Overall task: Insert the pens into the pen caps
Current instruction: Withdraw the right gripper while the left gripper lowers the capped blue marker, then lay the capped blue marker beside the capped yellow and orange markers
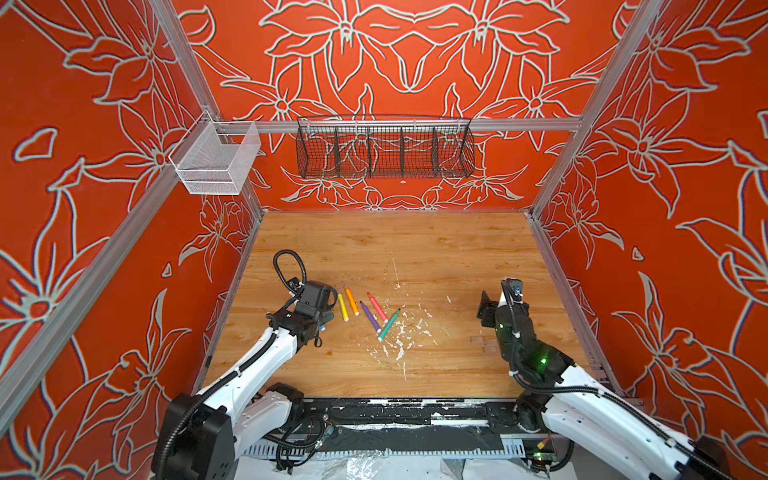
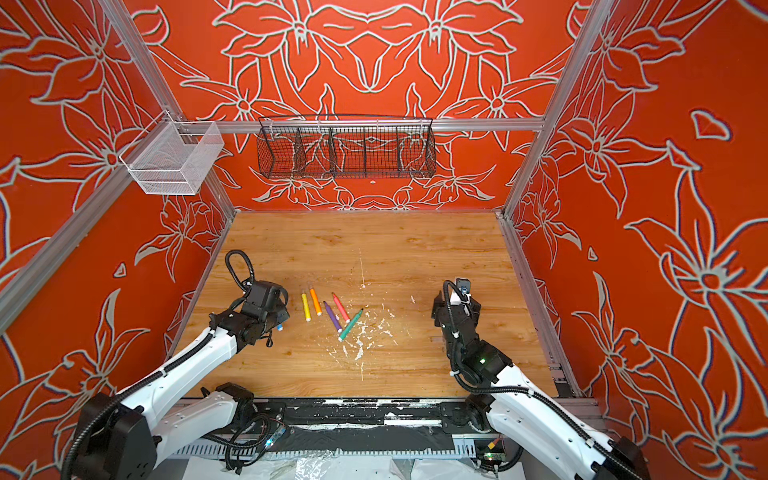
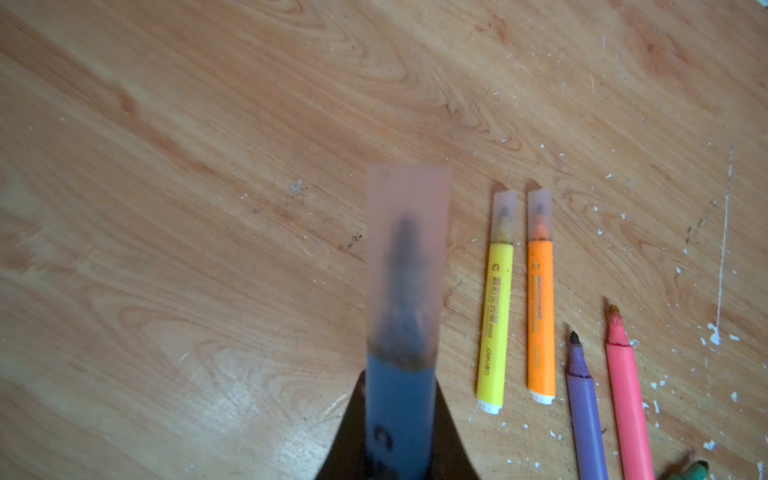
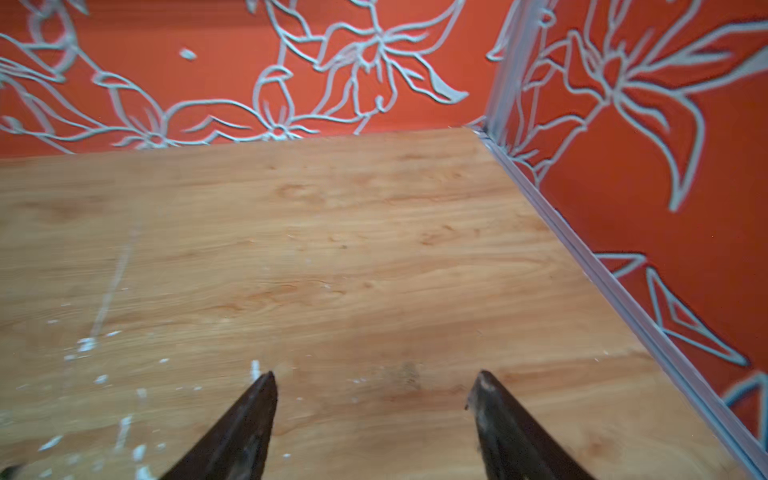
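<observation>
- The left gripper (image 3: 399, 380) is clamped on the body of the blue pen (image 3: 397, 415), which it holds above the table (image 3: 166, 208). The pen already wears a clear cap (image 3: 409, 249) over its tip.
- The right gripper (image 4: 376, 376) stands with its jaws wide apart and nothing between them, over bare wood well to the right of the pens.
- In the left wrist view the held pen and its cap are blurred, and the dark fingers (image 3: 446, 440) run off the frame edge. In both top views the left gripper's own body hides most of the pen, leaving a small blue end (image 1: 323, 328) showing.
- The green pen (image 3: 694, 471) is cut off at the wrist view's edge. Loose clear caps lie by the right arm, apart from the white flecks (image 1: 399, 332).
- A black wire basket (image 1: 384, 149) hangs on the back rail and a white mesh basket (image 1: 216, 162) on the left corner, both well away from the arms.
- The yellow pen (image 3: 494, 324) and the orange pen (image 3: 540, 316) lie side by side just right of the left gripper, each with a clear cap on.
- The purple pen (image 3: 584, 407) and the pink pen (image 3: 627, 395) lie beside them with bare tips. In a top view the green pen (image 1: 389, 324) slants against the purple pen's near end.
</observation>
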